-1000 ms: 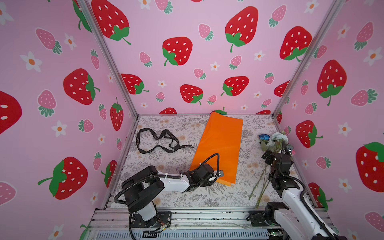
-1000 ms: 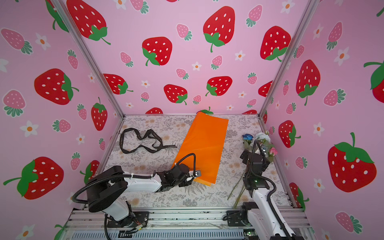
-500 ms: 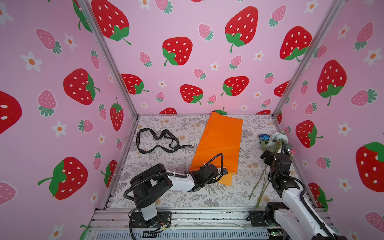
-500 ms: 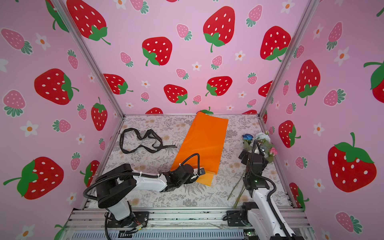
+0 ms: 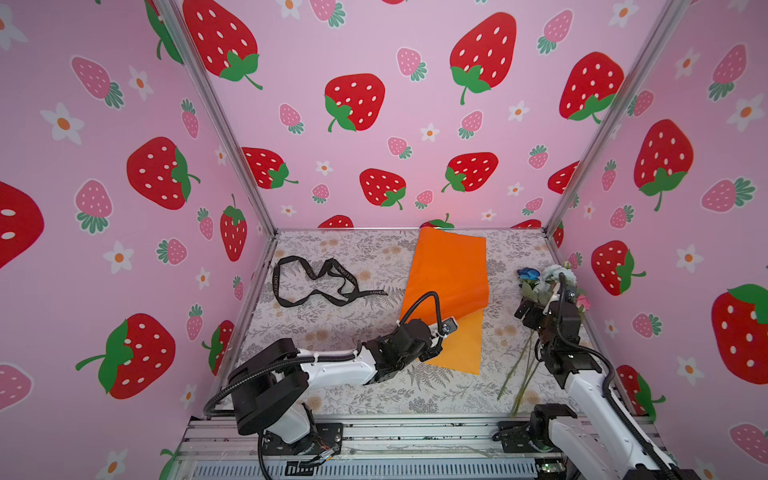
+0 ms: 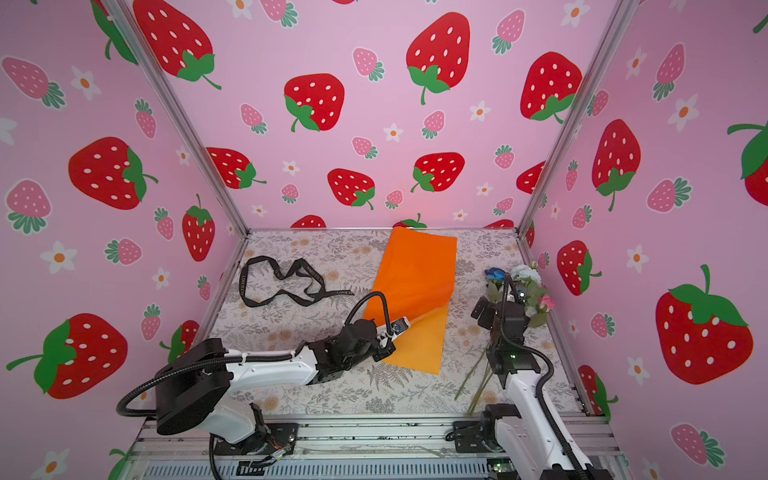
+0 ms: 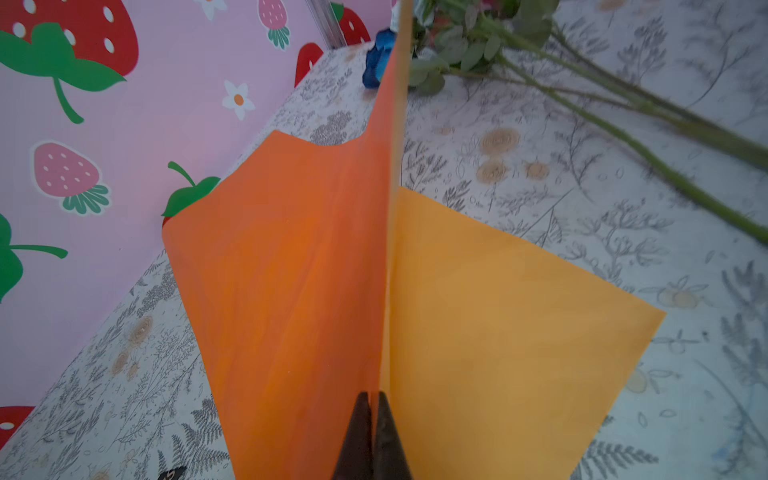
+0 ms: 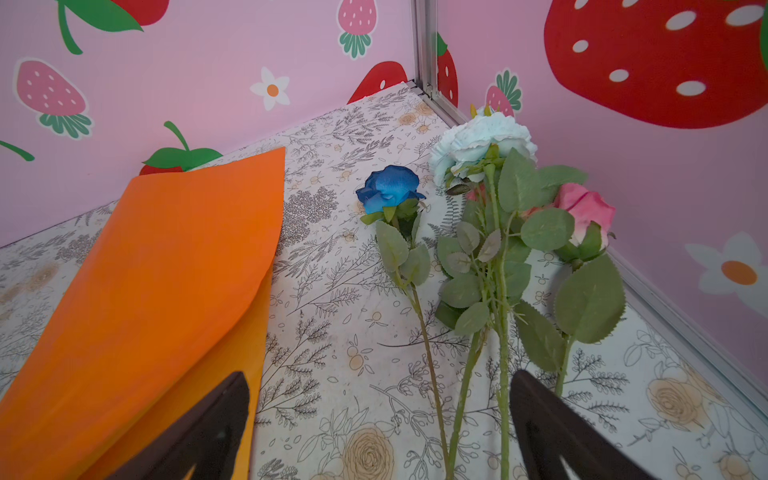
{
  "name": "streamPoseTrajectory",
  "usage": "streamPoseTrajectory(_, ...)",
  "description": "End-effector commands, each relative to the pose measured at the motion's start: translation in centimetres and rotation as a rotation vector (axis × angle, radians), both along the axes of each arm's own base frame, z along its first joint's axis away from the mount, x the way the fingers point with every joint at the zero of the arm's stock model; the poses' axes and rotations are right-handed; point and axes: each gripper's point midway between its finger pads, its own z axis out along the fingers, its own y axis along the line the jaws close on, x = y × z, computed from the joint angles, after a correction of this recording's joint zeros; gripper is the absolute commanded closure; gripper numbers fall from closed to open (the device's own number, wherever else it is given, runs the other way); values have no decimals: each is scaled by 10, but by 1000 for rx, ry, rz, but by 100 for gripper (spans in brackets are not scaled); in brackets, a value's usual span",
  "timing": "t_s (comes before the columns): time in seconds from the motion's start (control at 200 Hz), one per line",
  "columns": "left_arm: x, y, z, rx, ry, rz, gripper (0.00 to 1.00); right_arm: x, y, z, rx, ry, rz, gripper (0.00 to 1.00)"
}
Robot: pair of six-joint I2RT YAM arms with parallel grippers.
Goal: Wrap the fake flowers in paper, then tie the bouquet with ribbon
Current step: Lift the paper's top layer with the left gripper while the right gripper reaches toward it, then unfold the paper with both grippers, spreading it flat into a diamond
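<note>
The bouquet of fake flowers [image 5: 540,286] [image 6: 524,286] lies loose by the right wall: blue, pale and pink blooms [image 8: 490,232] with long green stems. It is untied, and its blue bloom, leaves and stems [image 7: 457,45] show in the left wrist view. The orange paper [image 5: 451,270] [image 6: 415,266] lies mid-table. My left gripper [image 5: 434,353] [image 7: 372,395] is shut on the paper's near edge, holding it up so the paler underside shows. My right gripper [image 5: 527,311] [image 8: 380,376] hangs open above the stems, which lie untouched.
A long black ribbon [image 5: 316,286] [image 6: 282,282] lies looped at the back left of the floral table cover. The strawberry-print walls close in on three sides. The metal rail [image 5: 395,436] runs along the front edge.
My left gripper has shut on the orange paper's edge and raised it, folding that side up and over. The right arm has not moved.
</note>
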Motion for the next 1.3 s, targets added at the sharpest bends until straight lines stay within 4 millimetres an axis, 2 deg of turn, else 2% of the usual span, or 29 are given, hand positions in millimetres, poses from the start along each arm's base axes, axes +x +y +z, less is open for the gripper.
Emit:
streamPoseTrajectory(0.0, -12, -3, 16, -116, 46, -24, 100, -1, 5, -11, 36, 71, 4, 0)
streamPoseTrajectory(0.08, -13, 3, 28, -154, 41, -8, 100, 0, 8, -20, 35, 114, 24, 0)
streamPoseTrajectory(0.1, -12, 5, 30, -163, 39, 0, 100, 1, 10, -29, 35, 147, 33, 0)
streamPoseTrajectory(0.17, -11, 10, 37, -192, 36, 24, 100, 4, 26, -37, 58, 171, 108, 9)
streamPoseTrajectory(0.32, -11, 16, 44, -264, 58, 63, 100, 5, 77, -47, 111, 191, 288, 28)
streamPoseTrajectory(0.445, -9, 24, 51, -345, 76, 111, 100, 3, 119, -60, 109, 219, 385, 36)
streamPoseTrajectory(0.605, -6, 35, 54, -395, 80, 167, 100, 6, 156, -87, 100, 295, 458, 47)
streamPoseTrajectory(0.745, -2, 52, 56, -438, 88, 225, 100, 15, 171, -109, 90, 363, 476, 53)
streamPoseTrajectory(0.88, 10, 81, 54, -511, 122, 321, 100, 15, 178, -126, 86, 417, 477, 57)
streamPoseTrajectory(0.98, 22, 109, 50, -578, 161, 399, 100, 9, 177, -138, 77, 458, 466, 57)
streamPoseTrajectory(1.076, 32, 132, 37, -598, 201, 460, 100, 2, 173, -149, 57, 503, 441, 57)
streamPoseTrajectory(1.166, 38, 151, 28, -618, 224, 515, 100, -6, 171, -160, 32, 548, 427, 58)
streamPoseTrajectory(1.296, 43, 177, 24, -645, 215, 587, 100, -20, 171, -170, -6, 609, 422, 60)
